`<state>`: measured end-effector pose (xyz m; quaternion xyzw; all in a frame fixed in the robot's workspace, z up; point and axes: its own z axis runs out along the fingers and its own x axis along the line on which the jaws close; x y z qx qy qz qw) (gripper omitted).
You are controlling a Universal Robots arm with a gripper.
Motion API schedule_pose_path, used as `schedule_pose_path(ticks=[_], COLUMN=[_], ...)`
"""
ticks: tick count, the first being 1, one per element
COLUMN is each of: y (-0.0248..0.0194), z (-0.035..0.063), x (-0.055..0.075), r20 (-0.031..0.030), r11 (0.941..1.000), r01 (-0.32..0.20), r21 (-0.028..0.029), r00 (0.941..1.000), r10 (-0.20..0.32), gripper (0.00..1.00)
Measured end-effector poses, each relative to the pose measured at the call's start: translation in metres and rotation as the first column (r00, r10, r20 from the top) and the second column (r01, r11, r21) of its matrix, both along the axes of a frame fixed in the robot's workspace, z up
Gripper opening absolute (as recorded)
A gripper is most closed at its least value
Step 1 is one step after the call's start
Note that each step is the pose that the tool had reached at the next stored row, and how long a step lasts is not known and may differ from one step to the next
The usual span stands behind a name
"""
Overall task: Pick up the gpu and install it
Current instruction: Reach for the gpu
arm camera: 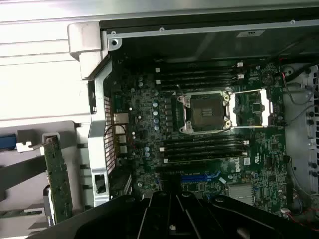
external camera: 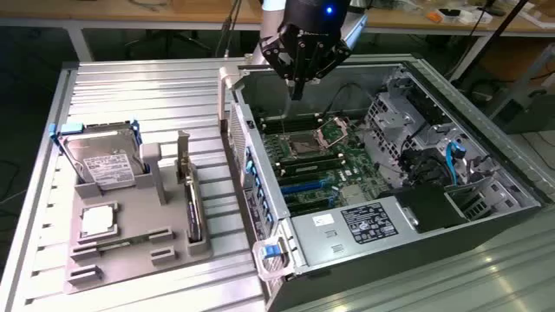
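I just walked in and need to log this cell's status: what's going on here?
The arm's black gripper, shut and holding nothing, hangs over the open metal computer case, above the green motherboard. The thin flat dark gpu card, silver bracket at one end, stands upright in the grey holder tray on the exterior view's left, outside the case. It is not yet picked up or installed.
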<state>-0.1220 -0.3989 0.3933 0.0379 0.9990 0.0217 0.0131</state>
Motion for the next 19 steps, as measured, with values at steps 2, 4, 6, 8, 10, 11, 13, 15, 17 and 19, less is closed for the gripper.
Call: schedule_pose_path(ticks=[2,4,6,8,10,11,13,15,17,19], y=[0.0,0.0,0.0,0.0,0.0,0.0,0.0,-0.0002,-0.0004,-0.0007], z=[-0.0001,-0.0001,-0.0001,-0.0001,-0.0001,-0.0001,-0.0001,-0.0001,-0.0001,-0.0002], x=[-0.0001,-0.0003,-0.0003,-0.0003,-0.0003,-0.0003,-0.0003,-0.0012,-0.0031,-0.0076], r20=[-0.0006,-0.0007,-0.0007,-0.0007,-0.0007,-0.0007,-0.0007,-0.0007,-0.0007,-0.0007], r11=[1.0,1.0,1.0,1.0,1.0,1.0,1.0,1.0,1.0,1.0], r01=[0.0,0.0,0.0,0.0,0.0,0.0,0.0,0.0,0.0,0.0], r21=[0.0,0.0,0.0,-0.0001,0.0,0.0,0.0,0.0001,0.0,0.0], r00=[1.0,1.0,1.0,1.0,1.0,1.0,1.0,1.0,1.0,1.0], r10=[0.0,0.0,0.0,0.0,0.0,0.0,0.0,0.0,0.0,0.0], gripper=[0.11,0.11,0.11,0.11,0.11,0.11,0.11,0.11,0.11,0.11])
